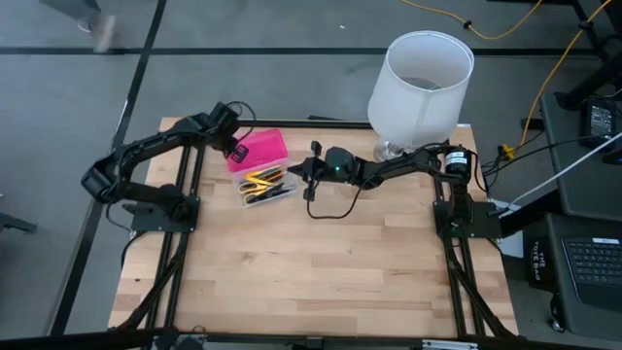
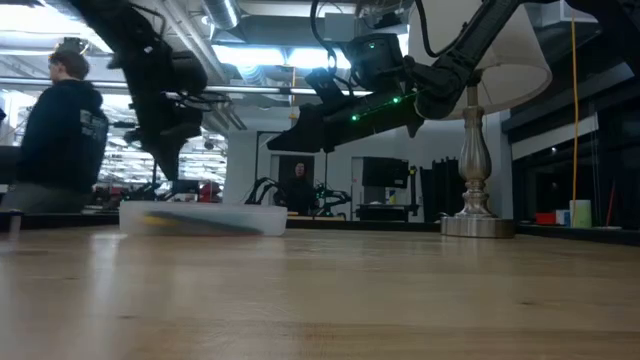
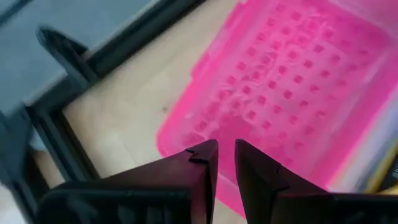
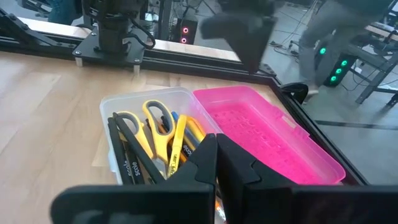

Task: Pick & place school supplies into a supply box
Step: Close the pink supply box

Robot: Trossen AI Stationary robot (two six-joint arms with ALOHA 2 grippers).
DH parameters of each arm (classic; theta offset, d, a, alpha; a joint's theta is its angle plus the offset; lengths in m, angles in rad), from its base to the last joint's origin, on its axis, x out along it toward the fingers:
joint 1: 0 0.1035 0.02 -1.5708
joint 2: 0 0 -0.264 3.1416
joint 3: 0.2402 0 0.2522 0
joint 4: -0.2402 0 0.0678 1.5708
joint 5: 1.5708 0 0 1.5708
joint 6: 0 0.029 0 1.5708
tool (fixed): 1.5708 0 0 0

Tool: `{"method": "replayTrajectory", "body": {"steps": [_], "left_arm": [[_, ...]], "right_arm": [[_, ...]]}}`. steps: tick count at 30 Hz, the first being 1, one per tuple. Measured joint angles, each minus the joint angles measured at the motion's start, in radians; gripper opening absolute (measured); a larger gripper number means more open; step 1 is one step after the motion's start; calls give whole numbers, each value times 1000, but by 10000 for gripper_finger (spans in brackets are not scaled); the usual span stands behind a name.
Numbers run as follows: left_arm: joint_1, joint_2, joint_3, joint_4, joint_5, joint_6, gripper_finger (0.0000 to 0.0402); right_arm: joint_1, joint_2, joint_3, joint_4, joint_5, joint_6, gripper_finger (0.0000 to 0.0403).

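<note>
The pencil case (image 1: 260, 167) sits on the far left part of the wooden table (image 1: 321, 272), lying open: its hot-pink lid (image 4: 264, 140) is folded back on the far side and its clear base (image 4: 118, 106) lies on the near side. The base is already filled. The right wrist view shows the scissors with yellow handles (image 4: 146, 124) lying among black pens (image 4: 134, 165) and a yellow marker (image 4: 177, 146), all inside the base. No pens, pencils or scissors show loose on the table in the high view, so the picking and placing looks finished as far as these pictures tell. What may be left, by my judgement, is closing the lid and pulling the arms clear.

The left gripper (image 3: 225, 158) hangs over the far left edge of the pink lid, its fingers only a narrow slit apart with nothing between them; whether the tips touch the lid cannot be told. The right gripper (image 4: 216, 155) hovers just right of the case, above the table, its fingers pressed together and empty, pointing toward the filled base.

Farther out, a white lamp (image 1: 420, 83) stands at the far right of the table, well apart from the case. In the low view a person in a dark hoodie (image 2: 65, 130) shows in the room beyond.
</note>
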Motion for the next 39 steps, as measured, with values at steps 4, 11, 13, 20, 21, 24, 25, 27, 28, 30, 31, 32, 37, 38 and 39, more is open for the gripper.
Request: {"method": "replayTrajectory", "body": {"steps": [4,11,13,20,21,24,25,27,28,30,31,32,37,38,39], "left_arm": [[19,88,61,2,-35,118,47],[20,158,84,0,-37,193,47],[20,171,84,-7,-37,182,47],[21,181,84,-8,-42,180,76],[23,181,84,-7,-44,180,82],[34,181,84,-6,-46,180,102],[39,181,84,-6,-47,180,109],[53,181,84,-6,-59,180,120],[60,181,84,-6,-68,186,125],[72,181,84,-6,-71,217,132],[79,181,84,-6,-64,231,135],[84,181,84,-6,-53,247,136],[99,181,84,-5,-12,279,138],[103,181,84,-4,-13,279,139],[106,181,84,-4,-14,275,139]], "right_arm": [[0,0,0,-9,0,0,10],[0,0,0,-55,-1,-2,10],[0,1,0,-56,-1,-3,10],[0,1,0,-56,-1,-3,10],[0,1,0,-56,-1,-4,10],[0,1,0,-55,-1,-4,10],[0,1,0,-55,-1,-4,10],[0,1,0,-55,-1,-4,10],[0,1,0,-55,-1,-4,10],[0,1,0,-55,-1,-4,10],[0,1,0,-55,-1,-4,10],[0,1,0,-54,-1,-4,10],[0,1,0,-54,-1,-4,10],[0,1,0,-54,-1,-4,10],[0,1,0,-54,-1,-4,10]]}}
